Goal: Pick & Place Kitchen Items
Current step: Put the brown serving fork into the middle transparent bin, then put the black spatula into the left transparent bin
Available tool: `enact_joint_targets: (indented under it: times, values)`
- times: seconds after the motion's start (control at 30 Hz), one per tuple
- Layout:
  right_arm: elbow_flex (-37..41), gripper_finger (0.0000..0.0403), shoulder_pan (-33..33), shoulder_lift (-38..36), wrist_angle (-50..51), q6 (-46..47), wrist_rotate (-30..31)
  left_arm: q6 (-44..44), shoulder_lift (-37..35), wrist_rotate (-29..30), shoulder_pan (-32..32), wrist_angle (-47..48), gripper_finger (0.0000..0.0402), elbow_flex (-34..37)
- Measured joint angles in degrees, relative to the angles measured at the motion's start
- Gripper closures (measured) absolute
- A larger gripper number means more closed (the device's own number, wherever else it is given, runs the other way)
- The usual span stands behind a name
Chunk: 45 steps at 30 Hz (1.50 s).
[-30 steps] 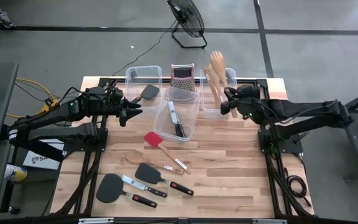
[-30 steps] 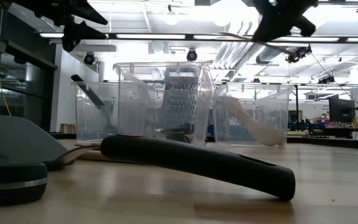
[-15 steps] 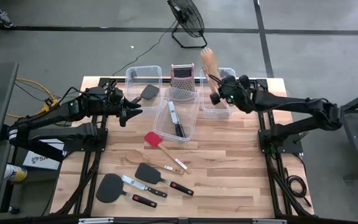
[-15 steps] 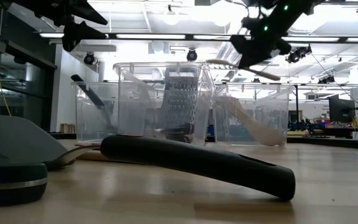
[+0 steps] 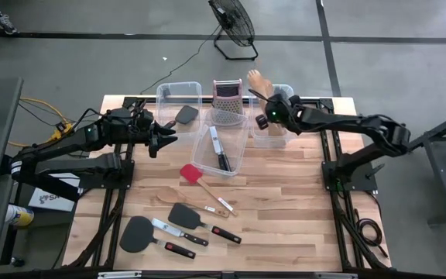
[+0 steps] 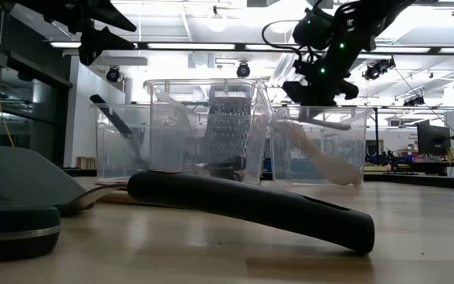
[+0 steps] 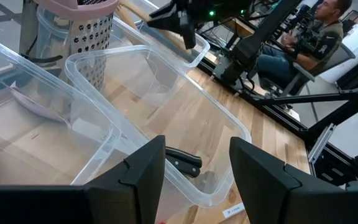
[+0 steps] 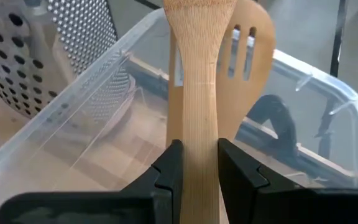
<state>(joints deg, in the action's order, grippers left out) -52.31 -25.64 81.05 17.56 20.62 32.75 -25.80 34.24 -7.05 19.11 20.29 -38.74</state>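
R gripper (image 8: 194,163) clamped tight on wooden spoon (image 8: 196,74) handle, right-hand bin (image 8: 328,118) just below. Spoon to be lowered inside rim before release. L gripper (image 7: 194,171) part-open, empty.

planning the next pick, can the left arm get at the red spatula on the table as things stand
Probably yes. The red spatula lies in the open on the wood, nothing over it, and the left hand hovers open and empty just beyond it, beside the middle bin.

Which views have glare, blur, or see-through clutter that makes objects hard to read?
Low view: bright ceiling lights wash out the top, and the black handle lying close to the lens is soft. Right wrist view: the wooden spoon in the right gripper is sharp, the clear bin reflective. High view: even light, no glare.
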Motion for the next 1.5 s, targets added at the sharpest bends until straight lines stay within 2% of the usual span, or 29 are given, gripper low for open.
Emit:
enact_joint_targets:
  times: [0.5, 0.7, 0.9, 1.17, 1.5]
  values:
    - [0.0, 0.0333, -1.6, 0.9, 3.2, 0.7, -0.4, 0.0, 0.0, 0.0, 0.0, -0.4, 0.0225, 0.0]
    - [0.0, 0.0279, -1.5, 0.9, 3.3, 0.7, 0.1, 1.3, 0.0, 0.2, 0.0, -0.4, 0.0225, 0.0]
    - [0.0, 0.0267, -1.5, 0.9, 3.6, 0.2, -0.5, 1.4, 0.0, 1.2, 0.0, -0.4, 0.0225, 0.0]
    - [0.0, 0.0267, -2.4, -1.7, 3.2, -1.8, -11.1, -0.1, 0.0, 7.3, 0.0, -0.4, 0.0225, 0.0]
    - [0.0, 0.0266, -6.4, -10.0, 2.3, -10.3, -24.2, -4.9, 0.0, 9.7, 0.0, -0.4, 0.0225, 0.0]
